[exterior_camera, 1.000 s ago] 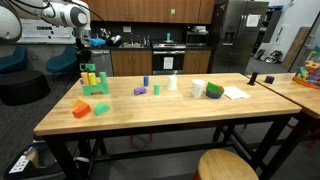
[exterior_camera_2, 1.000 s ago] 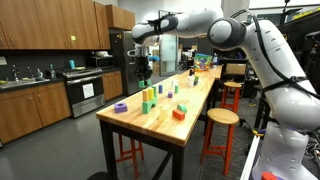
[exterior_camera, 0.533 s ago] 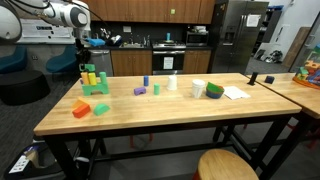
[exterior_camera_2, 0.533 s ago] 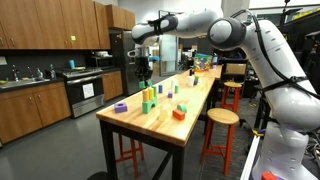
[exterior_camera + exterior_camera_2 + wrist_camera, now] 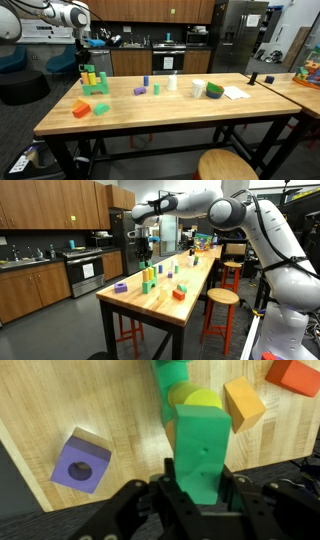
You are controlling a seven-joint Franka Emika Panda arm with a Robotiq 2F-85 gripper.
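As the pincer (image 5: 200, 488) is clamped on the green block (image 5: 200, 440) by its side faces, that block hangs level clear of the desk (image 5: 120, 405), with the purple block (image 5: 80, 460) aside and the yellow block (image 5: 200, 400) and orange block (image 5: 243, 404) beyond. Farther out, in an exterior view, it hovers over the block cluster (image 5: 93, 80); nothing has moved since the earlier frames.

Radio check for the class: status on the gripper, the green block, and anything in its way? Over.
Gripper shut on green block. Block held over yellow piece, contact unclear. Purple block and orange block off to the sides.

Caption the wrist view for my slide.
Gripper shut on a green block above the wooden table, purple block nearby.
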